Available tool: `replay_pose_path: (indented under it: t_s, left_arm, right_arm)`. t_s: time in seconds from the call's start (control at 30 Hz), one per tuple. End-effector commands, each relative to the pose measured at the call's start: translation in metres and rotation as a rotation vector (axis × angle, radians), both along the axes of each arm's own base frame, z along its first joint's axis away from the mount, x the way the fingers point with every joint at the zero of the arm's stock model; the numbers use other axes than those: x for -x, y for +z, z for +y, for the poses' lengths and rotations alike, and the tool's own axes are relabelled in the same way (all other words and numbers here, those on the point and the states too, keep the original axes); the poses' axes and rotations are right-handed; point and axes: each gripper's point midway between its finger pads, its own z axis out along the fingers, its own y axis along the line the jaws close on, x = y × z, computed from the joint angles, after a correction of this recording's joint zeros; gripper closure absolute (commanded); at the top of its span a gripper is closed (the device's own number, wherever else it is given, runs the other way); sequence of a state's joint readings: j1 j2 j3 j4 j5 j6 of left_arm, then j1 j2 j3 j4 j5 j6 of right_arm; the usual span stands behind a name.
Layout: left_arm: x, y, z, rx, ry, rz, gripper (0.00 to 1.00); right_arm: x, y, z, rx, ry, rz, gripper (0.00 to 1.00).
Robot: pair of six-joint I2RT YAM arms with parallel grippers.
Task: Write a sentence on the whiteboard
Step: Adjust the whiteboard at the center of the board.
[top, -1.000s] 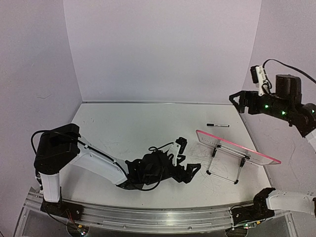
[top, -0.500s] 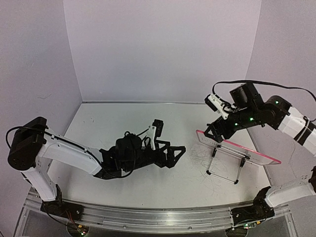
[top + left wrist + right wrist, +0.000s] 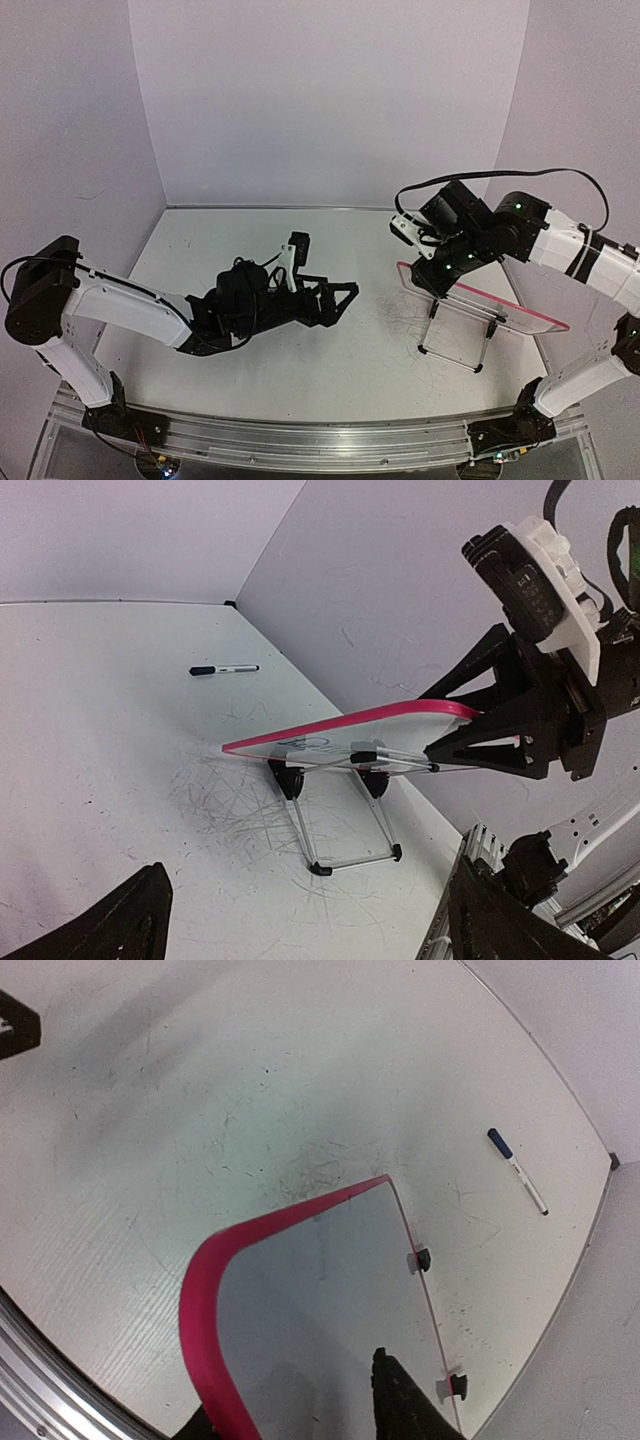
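Top view: the whiteboard [image 3: 480,303] is standing tilted on its wire stand [image 3: 455,335] toward the 3 o'clock side of the worktop [image 3: 250,250]. Its thin pink-red frame is running along the rounded edge. The right hand [image 3: 425,272] is sitting at the board's 9 o'clock corner. The left hand [image 3: 345,305] is hanging low near the middle of the worktop, released, its fingers spread wide and pointing toward 3 o'clock.

Left wrist view: the board [image 3: 350,728] is appearing almost edge-on, with the right hand [image 3: 428,723] straddling its end, one finger on each face. Whether those fingers are clenching the board cannot be told.

Right wrist view: the board face [image 3: 320,1300] is showing as plain glossy grey-white. A blue-capped marker [image 3: 518,1170], hidden in the top view, is lying on the worktop near the board.
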State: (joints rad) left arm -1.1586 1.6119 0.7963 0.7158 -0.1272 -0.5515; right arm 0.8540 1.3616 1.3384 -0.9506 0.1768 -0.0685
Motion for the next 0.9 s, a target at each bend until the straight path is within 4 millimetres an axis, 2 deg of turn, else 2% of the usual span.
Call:
replay_pose_path:
  t_s: [0.0, 0.13, 0.37, 0.67, 0.87]
  left_arm:
    - [-0.002, 0.027, 0.005, 0.057, 0.003, -0.043, 0.02]
    - [-0.005, 0.034, 0.008, 0.055, 0.015, -0.067, 0.02]
    - [-0.01, 0.039, 0.017, 0.04, 0.054, -0.101, 0.01]
    - [-0.015, 0.033, 0.024, 0.026, 0.079, -0.088, 0.01]
    - [-0.015, 0.031, 0.028, 0.027, 0.082, -0.08, 0.01]
  right_arm:
    - [-0.01, 0.019, 0.003, -0.02, -0.069, -0.054, 0.7]
    - [-0.01, 0.022, 0.01, -0.071, -0.087, -0.044, 0.79]
    - [-0.015, 0.012, 0.014, -0.07, -0.115, -0.038, 0.87]
    - [-0.029, 0.024, 0.032, -0.186, -0.186, -0.06, 1.0]
    - [-0.04, 0.024, 0.033, -0.211, -0.279, -0.073, 1.0]
